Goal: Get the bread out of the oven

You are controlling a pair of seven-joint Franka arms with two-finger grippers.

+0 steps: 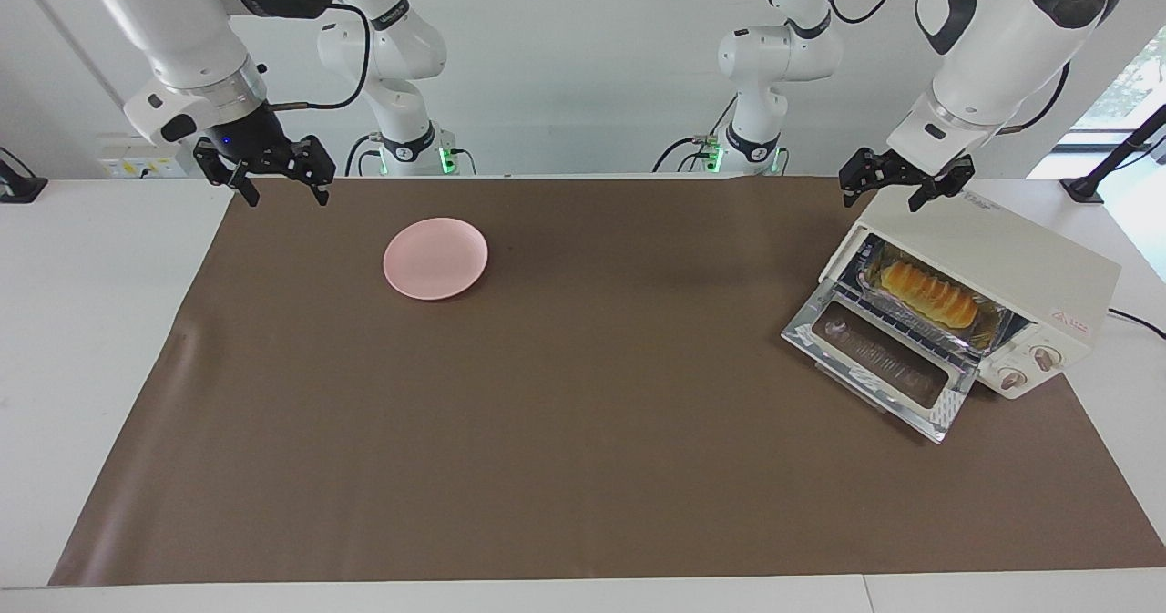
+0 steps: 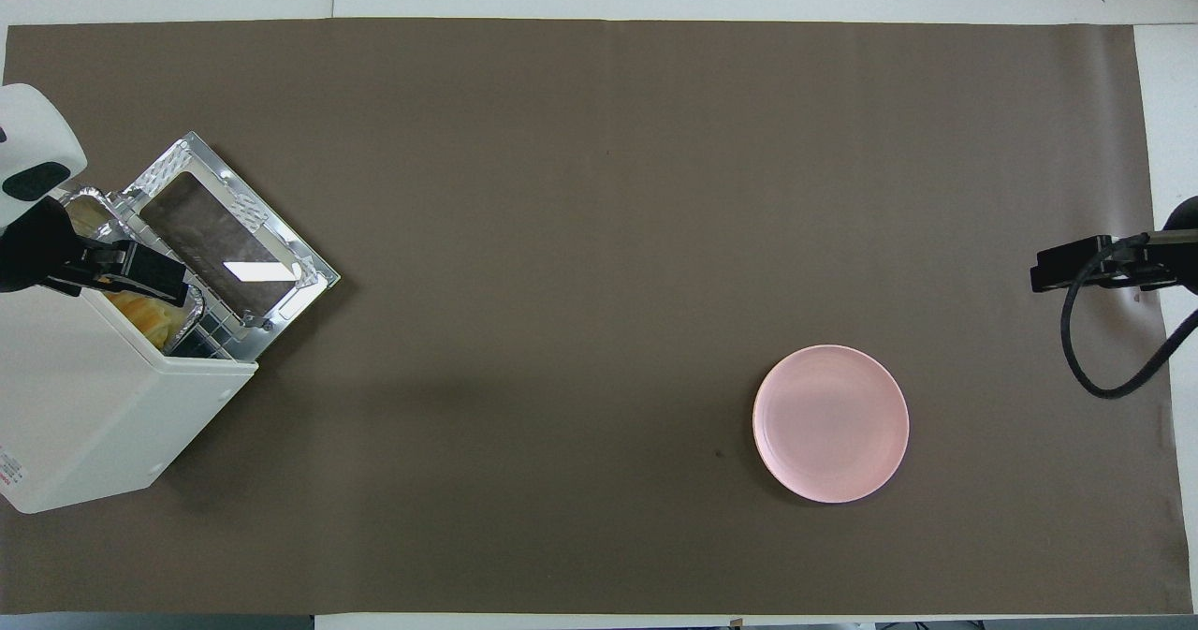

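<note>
The cream-white oven (image 1: 1002,271) stands at the left arm's end of the table with its glass door (image 1: 879,362) dropped open. The golden ridged bread (image 1: 929,292) lies inside it in a silver foil tray (image 1: 991,329) on the rack. In the overhead view the oven (image 2: 94,405) shows from above, and a bit of the bread (image 2: 140,310) peeks out under its top edge. My left gripper (image 1: 882,199) hangs open and empty over the oven's top edge above the opening; it also shows in the overhead view (image 2: 140,274). My right gripper (image 1: 284,198) waits open and empty over the mat's edge, seen too in the overhead view (image 2: 1053,274).
A pink plate (image 1: 435,258) lies empty on the brown mat (image 1: 583,431) toward the right arm's end; it also shows in the overhead view (image 2: 831,423). The open door (image 2: 229,241) juts out over the mat. A black cable (image 2: 1104,368) hangs from the right arm.
</note>
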